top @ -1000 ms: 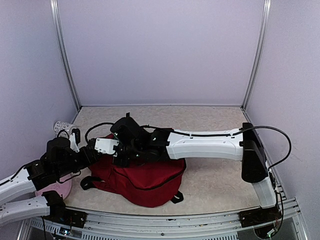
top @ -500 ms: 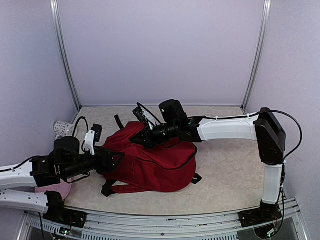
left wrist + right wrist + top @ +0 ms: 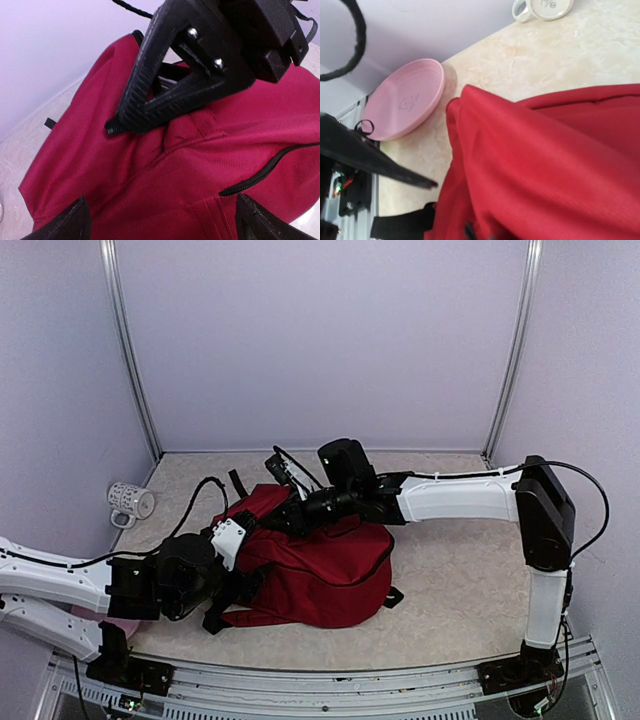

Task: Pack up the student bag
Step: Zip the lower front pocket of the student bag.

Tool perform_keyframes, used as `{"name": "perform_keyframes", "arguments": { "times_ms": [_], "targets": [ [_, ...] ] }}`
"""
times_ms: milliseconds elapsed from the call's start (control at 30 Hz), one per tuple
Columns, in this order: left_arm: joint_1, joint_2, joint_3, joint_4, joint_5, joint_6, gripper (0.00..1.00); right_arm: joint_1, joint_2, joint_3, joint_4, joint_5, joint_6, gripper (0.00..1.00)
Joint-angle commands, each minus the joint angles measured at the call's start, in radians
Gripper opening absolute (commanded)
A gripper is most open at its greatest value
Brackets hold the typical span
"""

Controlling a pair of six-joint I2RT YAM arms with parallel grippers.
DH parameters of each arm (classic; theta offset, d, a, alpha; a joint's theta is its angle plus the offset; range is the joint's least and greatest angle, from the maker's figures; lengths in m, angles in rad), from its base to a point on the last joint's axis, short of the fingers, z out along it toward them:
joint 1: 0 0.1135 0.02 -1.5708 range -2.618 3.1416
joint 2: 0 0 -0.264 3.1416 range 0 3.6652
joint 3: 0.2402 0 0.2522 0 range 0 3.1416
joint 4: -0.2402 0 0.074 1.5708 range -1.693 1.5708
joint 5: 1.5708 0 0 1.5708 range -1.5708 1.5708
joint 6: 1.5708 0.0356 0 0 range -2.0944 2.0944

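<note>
One student bag (image 3: pixel 320 570) on my screens: dark red, slumped on the table (image 3: pixel 450 570) left of centre, with both arms meeting at its left and rear end. I count three black strap ends poking out from it in the overhead view, one at the rear, one at the front left, one on the right. One black zipper line (image 3: pixel 260 175) curves across the fabric in the left wrist view. Two grippers. The left gripper (image 3: pixel 170 226) is low at the bag's left end, its two fingertips (image 3: pixel 75 225) spread wide at the bottom corners of its own camera, with red fabric ahead of them and nothing clamped. The right gripper (image 3: pixel 114 125) reaches in from the right across the bag's rear and its tip rests against a raised fold of the cloth. I see it side-on only, one finger hiding the other, so I cannot tell whether its jaws are together or pinching fabric. One white patterned mug (image 3: pixel 131 502) lies on its side well apart from the bag by the left wall. One pink plate (image 3: pixel 407 105) sits at the front left edge, near the bag's corner but not touching it
</note>
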Motion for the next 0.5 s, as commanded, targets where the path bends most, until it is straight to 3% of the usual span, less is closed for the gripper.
{"name": "perform_keyframes", "arguments": {
  "times_ms": [0, 167, 333, 467],
  "targets": [
    [0.012, 0.004, -0.01, 0.151, -0.064, 0.085, 0.93, -0.005, -0.043, 0.057, -0.056, -0.014, -0.061, 0.15],
    [0.069, 0.015, -0.038, 0.18, -0.049, 0.062, 0.91, -0.005, -0.026, 0.11, -0.123, 0.002, -0.12, 0.22],
    [0.106, -0.014, -0.056, 0.192, -0.004, 0.044, 0.67, -0.004, -0.026, 0.137, -0.201, -0.04, -0.261, 0.26],
    [0.109, -0.053, -0.095, 0.248, 0.04, 0.046, 0.59, -0.002, -0.007, 0.217, -0.319, -0.076, -0.337, 0.28]
  ]
}}
